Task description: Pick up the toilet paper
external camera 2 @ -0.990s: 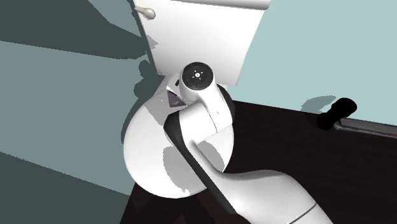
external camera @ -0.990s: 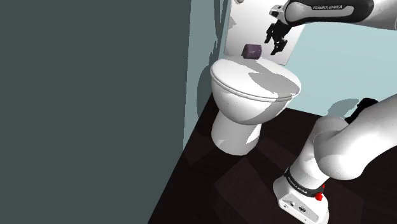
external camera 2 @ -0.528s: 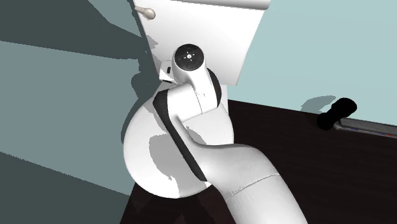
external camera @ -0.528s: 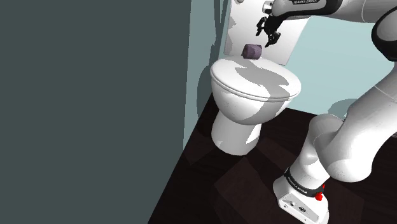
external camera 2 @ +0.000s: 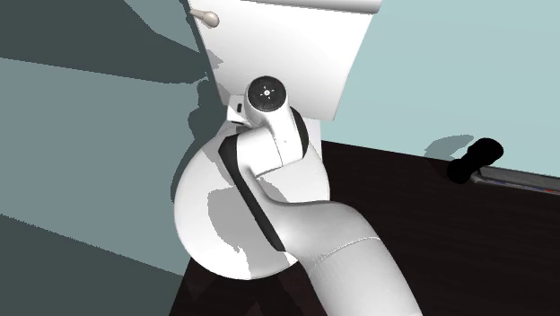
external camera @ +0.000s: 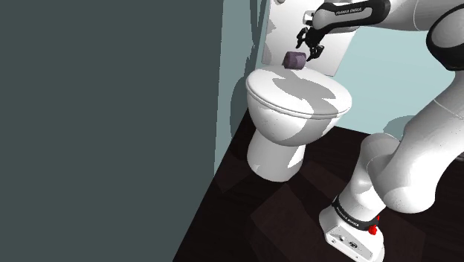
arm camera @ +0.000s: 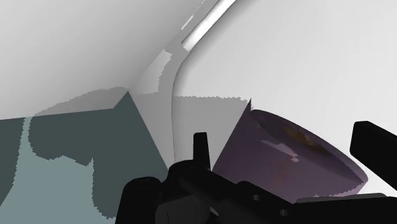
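Observation:
The toilet paper (external camera: 294, 59) is a dull purple roll lying on its side at the back of the closed toilet lid (external camera: 297, 95), against the tank. My black gripper (external camera: 308, 48) hangs just above it, on the side toward the shoulder view's right. In the wrist view the roll (arm camera: 286, 159) lies between the spread fingers (arm camera: 200, 147), one on each side of it, and the gripper (arm camera: 287, 137) is open. I cannot tell whether either finger touches the roll. In the second exterior view my arm's wrist (external camera 2: 267, 92) hides the roll.
The white tank (external camera: 316, 22) rises right behind the roll, with a flush handle (external camera 2: 206, 17) on its side. A dark wall (external camera: 111, 112) stands close on the shoulder view's left. My stand (external camera: 353, 234) sits on dark floor (external camera: 245, 216). A black object (external camera 2: 474, 160) lies by the far wall.
The gripper has moved toward the shoulder view's left and down, from beside the tank to just over the roll. The arm's elbow has come further into view.

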Controlling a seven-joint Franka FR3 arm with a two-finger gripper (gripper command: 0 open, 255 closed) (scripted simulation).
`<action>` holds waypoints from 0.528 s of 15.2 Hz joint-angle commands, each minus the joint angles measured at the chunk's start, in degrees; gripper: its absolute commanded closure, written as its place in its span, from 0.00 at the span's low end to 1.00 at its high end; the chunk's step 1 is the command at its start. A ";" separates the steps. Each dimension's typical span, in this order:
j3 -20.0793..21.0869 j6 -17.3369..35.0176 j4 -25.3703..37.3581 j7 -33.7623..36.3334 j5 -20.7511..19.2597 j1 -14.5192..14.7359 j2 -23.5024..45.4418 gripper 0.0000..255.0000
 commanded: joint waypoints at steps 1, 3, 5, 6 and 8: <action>0.11 0.44 -0.55 0.19 -0.28 -0.12 -0.19 0.00; 0.00 0.44 -0.47 0.06 -0.15 -0.08 -0.11 1.00; 0.01 0.43 -0.46 0.07 -0.16 -0.09 -0.12 1.00; -0.02 0.43 -0.45 0.04 -0.13 -0.07 -0.09 1.00; 0.02 0.42 -0.45 0.07 -0.16 -0.08 -0.12 1.00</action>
